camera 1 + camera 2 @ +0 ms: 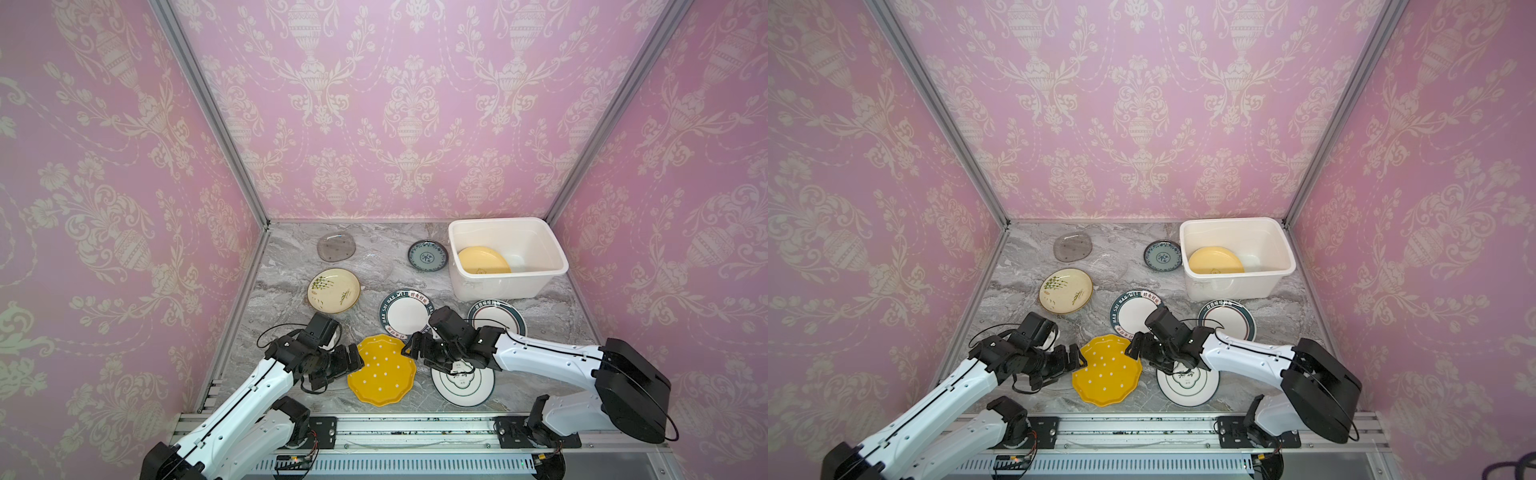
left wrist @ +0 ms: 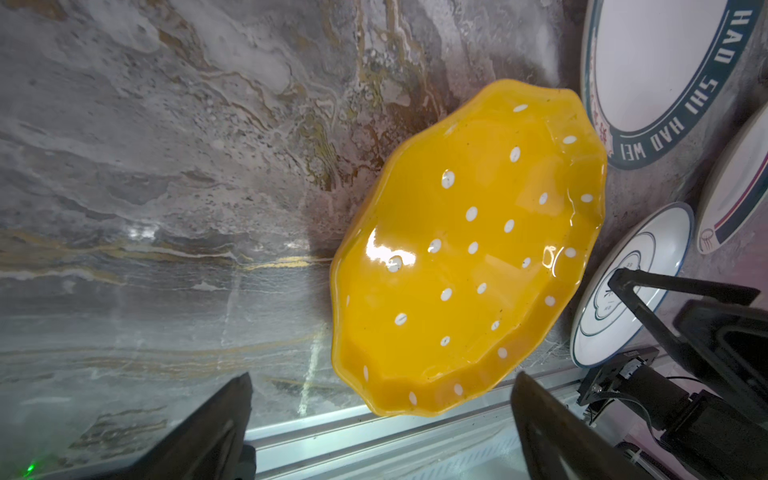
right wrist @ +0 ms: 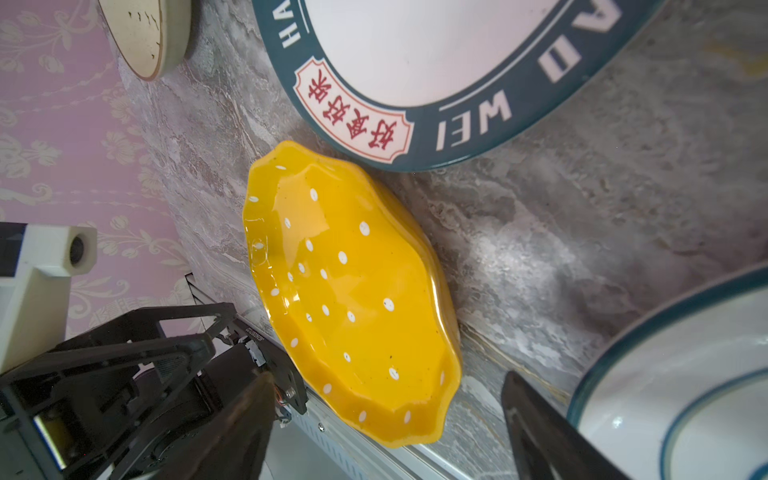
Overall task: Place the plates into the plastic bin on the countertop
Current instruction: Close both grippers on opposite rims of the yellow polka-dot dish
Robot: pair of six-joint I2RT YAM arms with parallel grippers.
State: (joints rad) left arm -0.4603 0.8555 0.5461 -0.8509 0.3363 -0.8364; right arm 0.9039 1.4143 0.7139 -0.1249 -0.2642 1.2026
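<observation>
Yellow plate (image 1: 382,370) is flanked: left gripper (image 1: 353,360) at 9 o'clock, right gripper (image 1: 410,347) at 2, both spread, empty | glazed, likely stiff, slick, breakable | rim pinch is advised.

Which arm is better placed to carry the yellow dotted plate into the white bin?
Probably right: the right tool, open, sits by the edge of the yellow dotted plate nearer the plastic bin. The left tool, also open, flanks the opposite edge.
</observation>
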